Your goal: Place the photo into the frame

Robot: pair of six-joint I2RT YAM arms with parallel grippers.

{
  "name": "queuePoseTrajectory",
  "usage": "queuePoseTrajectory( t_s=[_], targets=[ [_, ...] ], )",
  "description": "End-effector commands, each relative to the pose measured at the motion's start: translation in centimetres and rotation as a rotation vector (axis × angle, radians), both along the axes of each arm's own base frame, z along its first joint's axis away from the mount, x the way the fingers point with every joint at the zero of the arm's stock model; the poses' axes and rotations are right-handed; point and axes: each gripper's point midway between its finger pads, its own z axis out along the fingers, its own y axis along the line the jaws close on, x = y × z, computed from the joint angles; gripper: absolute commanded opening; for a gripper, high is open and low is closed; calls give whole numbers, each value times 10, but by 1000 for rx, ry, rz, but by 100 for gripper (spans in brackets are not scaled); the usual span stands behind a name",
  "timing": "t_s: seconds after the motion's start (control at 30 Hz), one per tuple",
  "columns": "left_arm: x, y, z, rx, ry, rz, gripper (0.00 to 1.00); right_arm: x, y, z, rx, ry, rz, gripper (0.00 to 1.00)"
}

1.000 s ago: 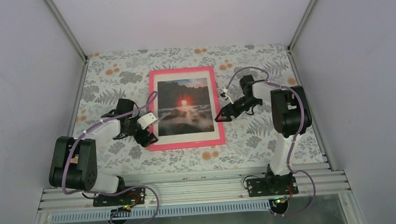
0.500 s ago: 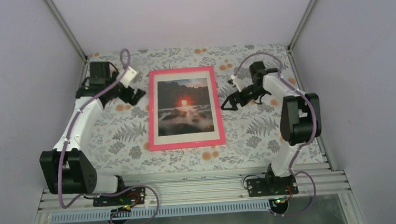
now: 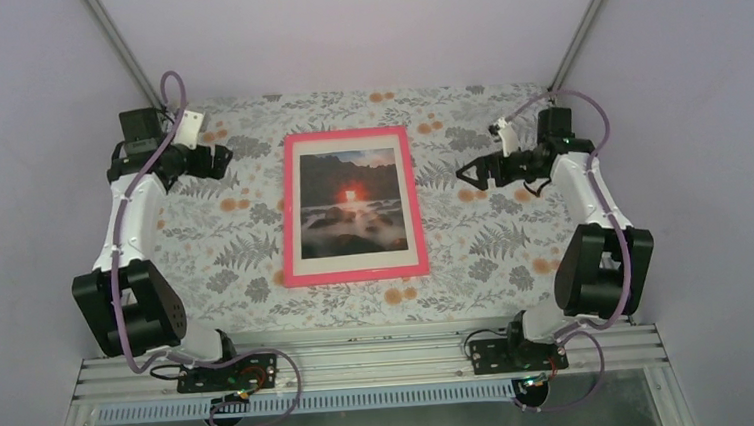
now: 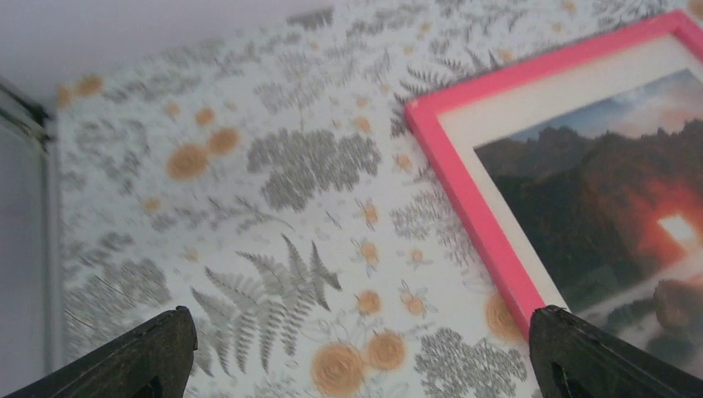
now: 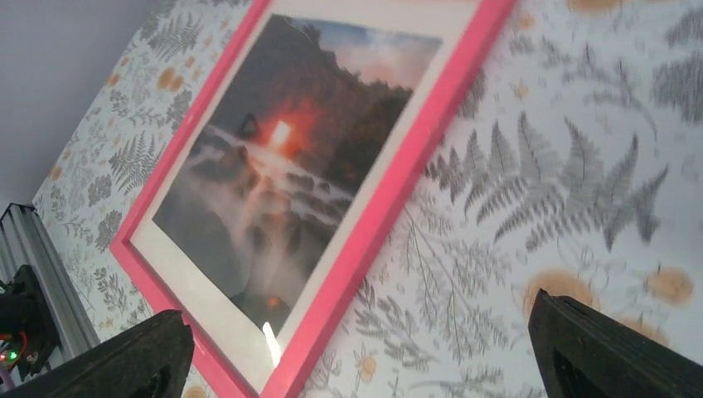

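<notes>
The pink frame (image 3: 286,214) lies flat in the middle of the desk (image 3: 216,259), long sides running near to far. The photo (image 3: 350,203) of the red sun over dark rocks sits inside it, face up, with a white mat (image 3: 356,263) showing round it.

The left arm (image 3: 125,226) and the right arm (image 3: 589,193) stand out to either side, well apart from the frame. The left fingers (image 4: 137,352) are spread wide and grip nothing. They hang over the far left of the desk, pointing right toward the frame's far left corner. From that wrist's camera the pink rail of that corner runs down to the right-hand fingertip, but how high the tip is above it I can't tell.

The right fingers (image 5: 124,361) are just as wide apart and hold nothing. They are over the far right of the desk, pointing left at the frame's right rail, with a stretch of fern pattern between them and it. From that wrist's camera the frame lies slantwise across the left half of the view.
</notes>
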Motion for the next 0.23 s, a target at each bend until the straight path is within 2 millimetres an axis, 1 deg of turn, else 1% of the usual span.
queuePoseTrajectory(
  t_s=[0.0, 0.1, 0.2],
  targets=[
    [-4, 1, -21, -28, 21, 33, 100, -11, -9, -14, 33, 19, -54, 100],
    [-5, 4, -29, -20, 31, 55, 100, -15, -11, -17, 35, 22, -66, 100],
    [-3, 6, -22, -11, 11, 63, 100, -14, -11, -15, 32, 13, -70, 100]
  ],
)
